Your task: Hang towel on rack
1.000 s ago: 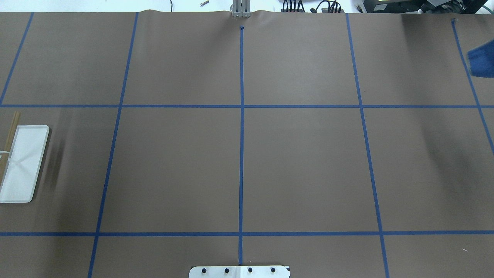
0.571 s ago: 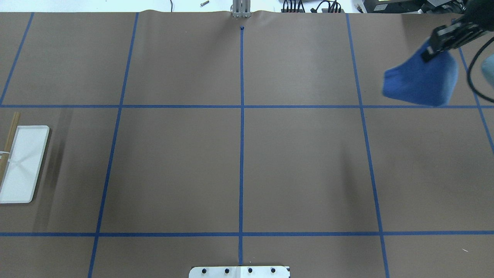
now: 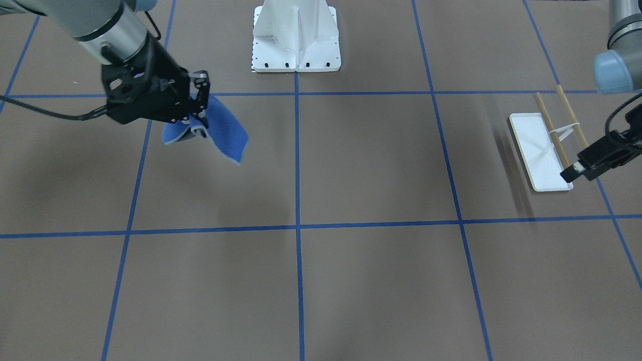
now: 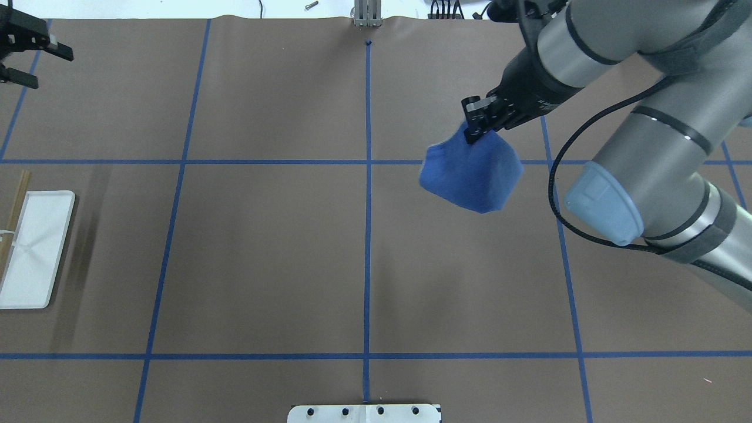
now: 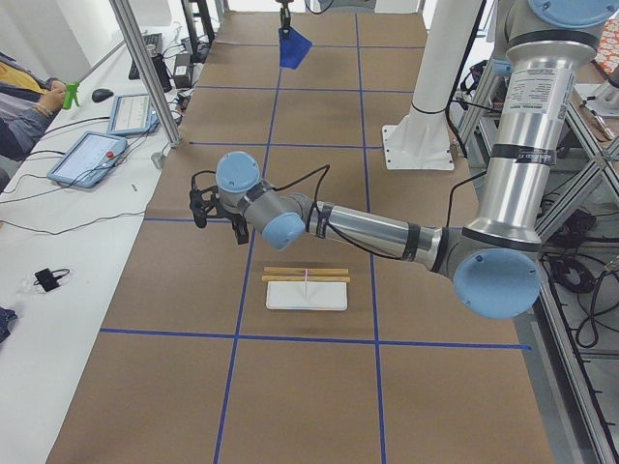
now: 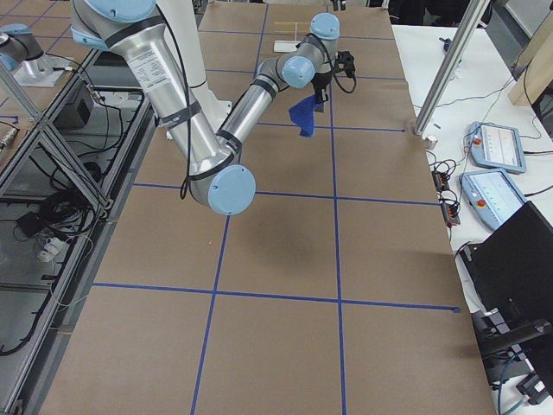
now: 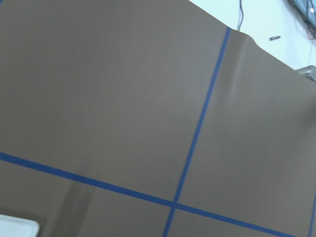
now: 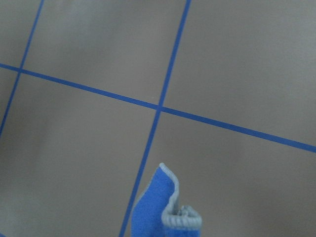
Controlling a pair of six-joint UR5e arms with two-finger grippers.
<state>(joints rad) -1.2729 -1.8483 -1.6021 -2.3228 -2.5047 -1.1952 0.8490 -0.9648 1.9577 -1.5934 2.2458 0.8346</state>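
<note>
My right gripper (image 4: pixel 472 134) is clamped on the towel (image 4: pixel 471 179), pinching it at one gathered top edge. The rest of the cloth hangs free below the fingertips & fans out toward my base side in the overhead view. The towel is in the air, clear of the table (image 4: pixel 264 252). In the front view the blue face flares out past the fingertips toward the table's ctr, w/ grey edging along its lower rim. My right wrist cam catches only a folded blue tip w/ a grey hem at the bottom of its view. The towel hangs over my right half of the table, near the ctr tape line (image 4: pixel 368 235), approx over the far cross line. The rack (image 4: pixel 36 247) stands on the table's left half, its white tray base flat & its two dowel bars (image 3: pixel 547 120) parallel above it, well apart from the towel. My left gripper (image 4: pixel 53 71) hovers near the far left corner in the overhead view, on the operators' side of the rack, fingers spread apart. The white pedestal (image 3: pixel 296 45) sits at my base.
</note>
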